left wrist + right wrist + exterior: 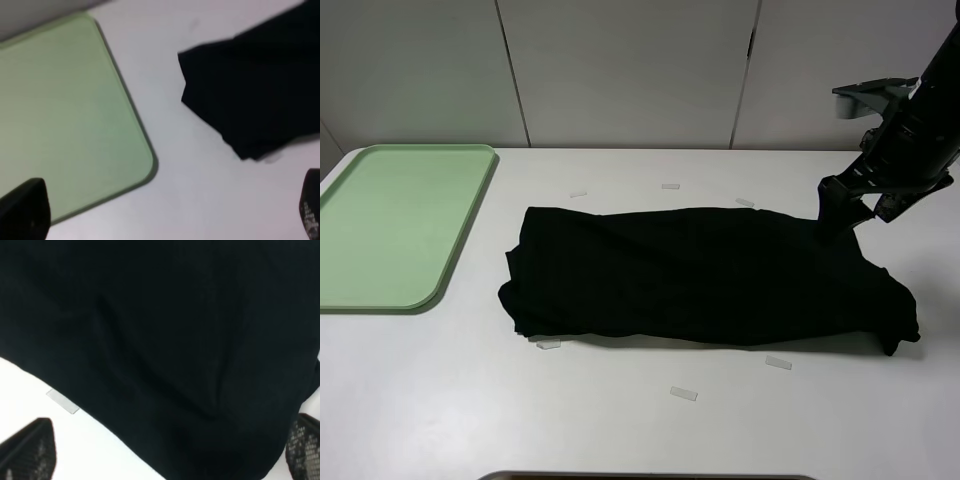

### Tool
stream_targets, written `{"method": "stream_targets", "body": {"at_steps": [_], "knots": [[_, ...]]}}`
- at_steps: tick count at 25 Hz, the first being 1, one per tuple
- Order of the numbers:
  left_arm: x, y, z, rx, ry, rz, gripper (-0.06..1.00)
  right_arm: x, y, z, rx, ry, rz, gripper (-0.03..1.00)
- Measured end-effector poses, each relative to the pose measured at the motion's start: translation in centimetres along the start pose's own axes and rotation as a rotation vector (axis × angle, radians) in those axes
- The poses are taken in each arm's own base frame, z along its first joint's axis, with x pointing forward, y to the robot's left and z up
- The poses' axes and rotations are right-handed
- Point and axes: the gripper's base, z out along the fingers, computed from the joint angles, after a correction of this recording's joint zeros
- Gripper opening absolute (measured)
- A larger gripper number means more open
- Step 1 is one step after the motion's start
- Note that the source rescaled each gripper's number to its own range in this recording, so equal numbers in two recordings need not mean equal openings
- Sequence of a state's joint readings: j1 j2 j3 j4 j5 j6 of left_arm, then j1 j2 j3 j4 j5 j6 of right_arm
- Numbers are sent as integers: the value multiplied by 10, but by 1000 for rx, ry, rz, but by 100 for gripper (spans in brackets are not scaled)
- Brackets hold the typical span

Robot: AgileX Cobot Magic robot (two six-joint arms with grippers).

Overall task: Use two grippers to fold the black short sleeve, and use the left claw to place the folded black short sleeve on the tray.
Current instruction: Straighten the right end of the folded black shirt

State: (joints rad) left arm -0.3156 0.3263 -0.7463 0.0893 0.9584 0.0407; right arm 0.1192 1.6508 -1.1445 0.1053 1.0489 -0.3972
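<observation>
The black short sleeve (700, 275) lies folded into a long band across the middle of the white table. The mint-green tray (395, 225) sits at the left, empty. My right gripper (835, 215) hangs at the shirt's far right edge, high above the cloth; in the right wrist view (167, 450) its fingertips (27, 450) stand wide apart over the black fabric (175, 340), holding nothing. My left arm is out of the exterior view. In the left wrist view my left gripper (167, 210) is open and empty above the table, between the tray (60, 110) and the shirt's left end (250, 90).
Several small pieces of clear tape lie on the table around the shirt, such as one near the front (683, 394) and one at the back (670, 186). A pale wall stands behind the table. A dark edge (650, 477) shows at the front.
</observation>
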Motion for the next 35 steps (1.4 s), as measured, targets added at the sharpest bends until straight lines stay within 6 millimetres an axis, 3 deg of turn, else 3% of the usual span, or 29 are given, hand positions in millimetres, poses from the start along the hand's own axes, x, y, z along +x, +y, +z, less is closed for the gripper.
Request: {"method": "stream_targets", "body": {"at_steps": [6, 10, 25, 35], "knots": [[57, -3, -10, -4, -132, -65, 100, -1, 2, 0, -18, -8, 12, 100], [73, -5, 3, -1, -84, -98, 100, -1, 2, 0, -20, -9, 16, 100], [82, -5, 4, -9, 11, -110, 100, -1, 2, 0, -23, -14, 27, 100], [82, -9, 3, -224, 20, -259, 100, -3, 2, 0, -20, -33, 80, 100]]}}
